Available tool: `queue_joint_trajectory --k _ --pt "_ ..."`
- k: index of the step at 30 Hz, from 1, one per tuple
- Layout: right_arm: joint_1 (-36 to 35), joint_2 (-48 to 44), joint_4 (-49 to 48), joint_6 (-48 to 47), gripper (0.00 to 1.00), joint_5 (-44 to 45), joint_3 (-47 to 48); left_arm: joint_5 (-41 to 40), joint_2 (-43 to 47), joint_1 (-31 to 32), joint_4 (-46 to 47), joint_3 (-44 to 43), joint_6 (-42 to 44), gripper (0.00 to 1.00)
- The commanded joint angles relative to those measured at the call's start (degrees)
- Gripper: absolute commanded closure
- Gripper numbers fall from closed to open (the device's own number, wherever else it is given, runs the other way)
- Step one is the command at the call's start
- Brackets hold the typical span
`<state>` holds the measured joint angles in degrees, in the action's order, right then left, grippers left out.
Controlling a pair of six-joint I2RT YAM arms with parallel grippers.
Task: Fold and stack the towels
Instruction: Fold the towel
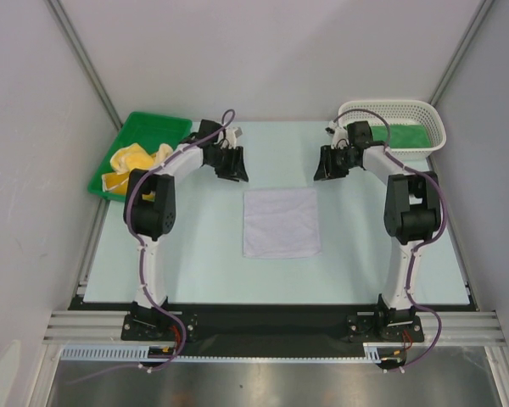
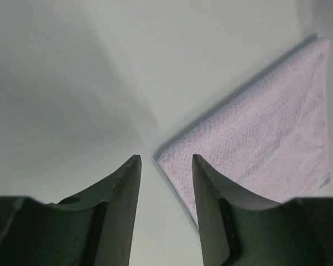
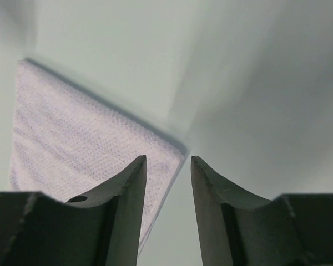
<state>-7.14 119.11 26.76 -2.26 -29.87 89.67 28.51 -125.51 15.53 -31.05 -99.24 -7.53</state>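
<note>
Squarely mid-table (image 1: pixel 195 271): pale lavender towel (image 1: pixel 281 222), spread as a flat square, apart from both claws. Left gripper (image 1: pixel 232 166): jaws parted, pinching nothing, poised just off the towel's far left corner. Right gripper (image 1: pixel 332 165): likewise parted and empty, just off the far right corner. Farther left, yellow towels (image 1: pixel 136 161) heaped in green tray (image 1: pixel 153 123); farther right, green towel (image 1: pixel 405 136) inside white mesh basket (image 1: pixel 390 108).

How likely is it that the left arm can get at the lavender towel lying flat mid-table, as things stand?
Probably yes. The left tool hangs open just off the lavender towel at one corner, bare table between them; nothing lies on the towel or stands in the way.
</note>
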Motion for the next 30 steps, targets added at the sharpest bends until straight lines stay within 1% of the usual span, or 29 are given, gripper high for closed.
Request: queue_joint_trajectory --k 1,2,4,9,12,14,23,30 --pt "-0.2 2.9 6.5 -7.1 0.56 -5.5 4.6 4.4 -2.6 -0.4 -3.4 -2.1 6.3 0.52" --pt "-0.2 3.8 6.7 -8.0 0.54 -5.2 5.7 5.8 -2.7 -0.4 -3.3 -2.0 6.9 0.52" --pt "-0.2 4.8 8.8 -9.4 0.53 -5.0 7.0 6.7 -3.3 -0.4 -3.1 -1.9 8.7 0.52" --pt "0.5 9.1 12.7 -13.5 0.53 -8.1 10.5 7.6 -5.3 -0.4 -4.0 -2.2 11.7 0.52" --pt "0.5 10.9 14.9 -15.7 0.55 -9.7 11.8 7.6 -6.2 -0.4 -4.5 -3.0 12.4 0.52" --pt "0.5 11.5 15.2 -15.9 0.59 -10.1 12.6 7.7 -7.1 -0.4 -4.9 -3.5 12.7 0.52" --pt "1.3 12.3 15.5 -17.2 0.65 -11.5 13.1 8.1 -8.1 -0.3 -8.1 -4.9 16.1 0.55" --pt "1.5 12.9 15.4 -17.1 0.64 -12.5 14.1 7.5 -8.3 -0.1 -7.6 -3.9 16.6 0.56"
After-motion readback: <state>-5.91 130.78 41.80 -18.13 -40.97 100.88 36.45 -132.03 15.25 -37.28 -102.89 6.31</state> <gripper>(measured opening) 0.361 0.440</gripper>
